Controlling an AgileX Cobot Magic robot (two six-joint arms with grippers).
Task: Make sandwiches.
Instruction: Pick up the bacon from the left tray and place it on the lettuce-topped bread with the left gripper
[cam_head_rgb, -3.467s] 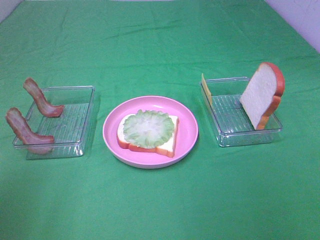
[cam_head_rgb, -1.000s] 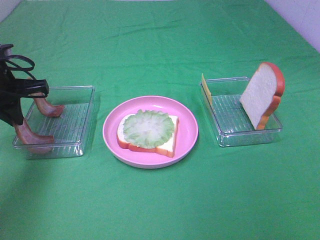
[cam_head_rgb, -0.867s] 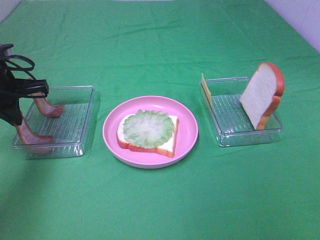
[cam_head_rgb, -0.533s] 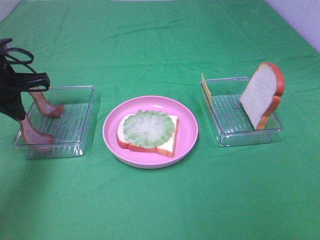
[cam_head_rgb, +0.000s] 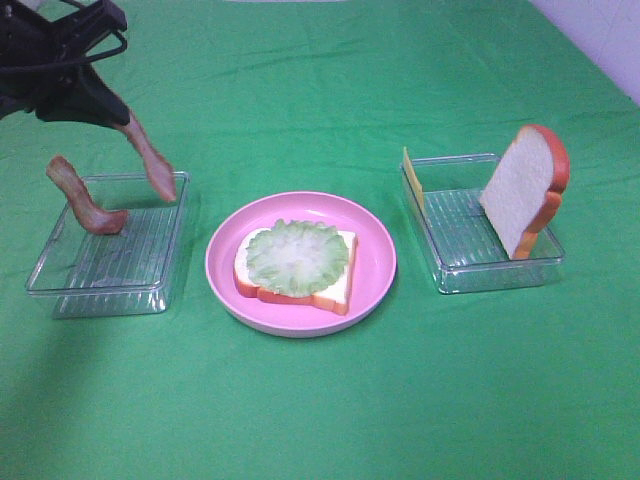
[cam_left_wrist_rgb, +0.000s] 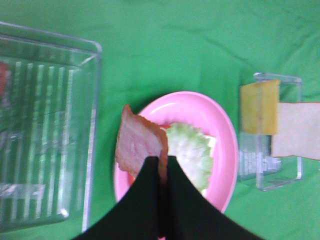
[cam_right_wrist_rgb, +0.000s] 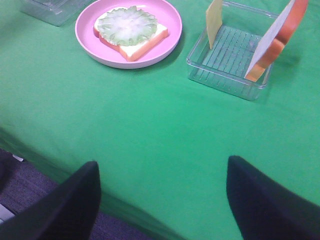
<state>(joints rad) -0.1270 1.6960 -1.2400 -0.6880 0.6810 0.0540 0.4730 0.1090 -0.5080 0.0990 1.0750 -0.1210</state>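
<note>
The worktop (cam_head_rgb: 320, 420) is laid out as it was a moment ago; what has changed is on my left side. The left tray (cam_head_rgb: 60, 290) held two pieces of bacon a second ago and now holds one; the right tray (cam_head_rgb: 500, 282) is untouched, and so is the plate (cam_head_rgb: 378, 262) between the two trays.

My left gripper (cam_head_rgb: 116, 112) was down at that tray, closing; now it is up and back from it, clamped tight on the top end of a bacon strip (cam_head_rgb: 150, 160). The strip hangs slanted below the gripper, with its lower end over the tray's far corner on the plate side; in my left wrist view it sits pinched between the closed fingers, with the plate behind it. My right gripper (cam_right_wrist_rgb: 162, 165) is spread wide with nothing in it, low at the near edge and well away from everything.

The sandwich itself is only begun; the bread slice (cam_head_rgb: 335, 292) lies flat on the plate with the lettuce (cam_head_rgb: 297, 257) on top. The upright slice (cam_head_rgb: 522, 190) leans in the right tray, the other strip (cam_head_rgb: 85, 205) stands in the left tray, and the cheese (cam_head_rgb: 412, 180) stands at the right tray's far left corner.

So I judge the pick to be done and the carry under way; the next step is to bring this strip over the lettuce and lay it flat, and the other strip, the cheese and the top slice are not yet added.
</note>
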